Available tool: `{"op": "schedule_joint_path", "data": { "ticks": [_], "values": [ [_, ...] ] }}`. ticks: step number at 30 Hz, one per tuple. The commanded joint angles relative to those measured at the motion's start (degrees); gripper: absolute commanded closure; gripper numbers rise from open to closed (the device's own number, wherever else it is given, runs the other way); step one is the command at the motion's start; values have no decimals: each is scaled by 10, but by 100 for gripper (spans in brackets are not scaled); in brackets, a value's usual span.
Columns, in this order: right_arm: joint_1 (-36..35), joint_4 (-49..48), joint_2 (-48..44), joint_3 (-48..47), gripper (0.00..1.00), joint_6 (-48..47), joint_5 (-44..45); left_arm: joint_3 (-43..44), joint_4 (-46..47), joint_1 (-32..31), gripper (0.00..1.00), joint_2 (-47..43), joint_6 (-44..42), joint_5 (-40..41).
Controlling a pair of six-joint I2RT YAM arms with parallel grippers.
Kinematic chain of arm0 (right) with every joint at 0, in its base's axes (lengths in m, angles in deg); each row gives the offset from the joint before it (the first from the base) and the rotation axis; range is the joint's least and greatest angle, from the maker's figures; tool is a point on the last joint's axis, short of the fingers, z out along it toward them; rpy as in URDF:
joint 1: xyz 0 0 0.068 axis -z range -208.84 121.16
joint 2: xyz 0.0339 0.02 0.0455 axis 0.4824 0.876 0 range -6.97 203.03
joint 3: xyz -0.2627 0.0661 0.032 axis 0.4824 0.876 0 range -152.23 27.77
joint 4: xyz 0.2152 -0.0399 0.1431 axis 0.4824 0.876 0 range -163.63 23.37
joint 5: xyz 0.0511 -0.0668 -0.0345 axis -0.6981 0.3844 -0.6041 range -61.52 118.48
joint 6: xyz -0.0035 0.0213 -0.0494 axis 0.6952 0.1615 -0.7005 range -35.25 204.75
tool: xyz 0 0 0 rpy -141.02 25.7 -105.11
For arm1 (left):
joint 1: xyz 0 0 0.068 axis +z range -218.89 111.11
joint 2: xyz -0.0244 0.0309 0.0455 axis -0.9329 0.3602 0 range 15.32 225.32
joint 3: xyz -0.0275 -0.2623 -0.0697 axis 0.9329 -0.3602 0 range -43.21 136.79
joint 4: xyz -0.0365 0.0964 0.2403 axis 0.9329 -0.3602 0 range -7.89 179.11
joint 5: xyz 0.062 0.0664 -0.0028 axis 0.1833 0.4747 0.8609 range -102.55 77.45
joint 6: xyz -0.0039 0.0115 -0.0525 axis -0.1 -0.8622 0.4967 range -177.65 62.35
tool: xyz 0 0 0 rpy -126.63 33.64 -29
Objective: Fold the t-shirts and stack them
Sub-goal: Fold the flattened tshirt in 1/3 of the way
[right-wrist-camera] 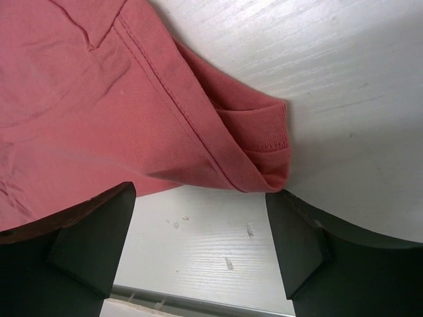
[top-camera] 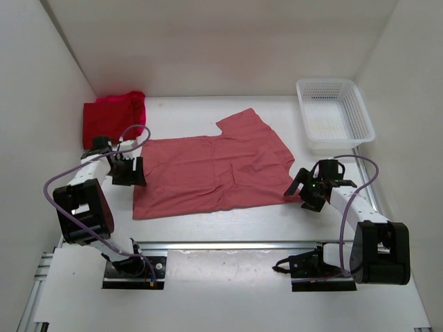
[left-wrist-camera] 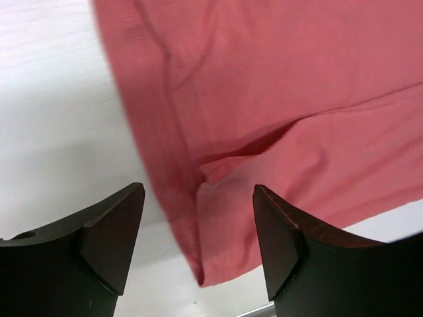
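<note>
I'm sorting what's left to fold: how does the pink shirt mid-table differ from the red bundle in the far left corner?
Colour: the pink shirt is faded salmon, the red bundle far deeper red. Pose: the pink shirt lies spread flat, the red bundle is bunched compactly. Footprint: the pink shirt covers much more of the table than the red bundle. Both are soft cloth resting on it.

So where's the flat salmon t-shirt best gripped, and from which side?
Probably at its side edges. The salmon t-shirt lies flat, so only edges can be pinched: the left gripper from the left onto the hemmed corner between its open jaws, the right gripper from the right onto the doubled-over cuff.
</note>
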Motion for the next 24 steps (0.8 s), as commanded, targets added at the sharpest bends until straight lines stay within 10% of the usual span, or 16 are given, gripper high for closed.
{"op": "schedule_joint_path", "data": {
  "ticks": [1,6,9,14,24],
  "values": [
    [-2,20,1,11,20,-2,8,-9,14,-17,22,-10,-16,-49],
    [-6,12,1,11,37,9,0,-23,45,-16,34,7,15,-55],
    [-12,16,-2,7,40,14,17,-22,43,-5,73,37,27,-45],
    [17,34,8,-2,40,15,53,-7,47,7,98,55,47,-30],
    [-1,2,75,-33,50,25,57,9,55,-9,98,43,48,75]
  ]
}}
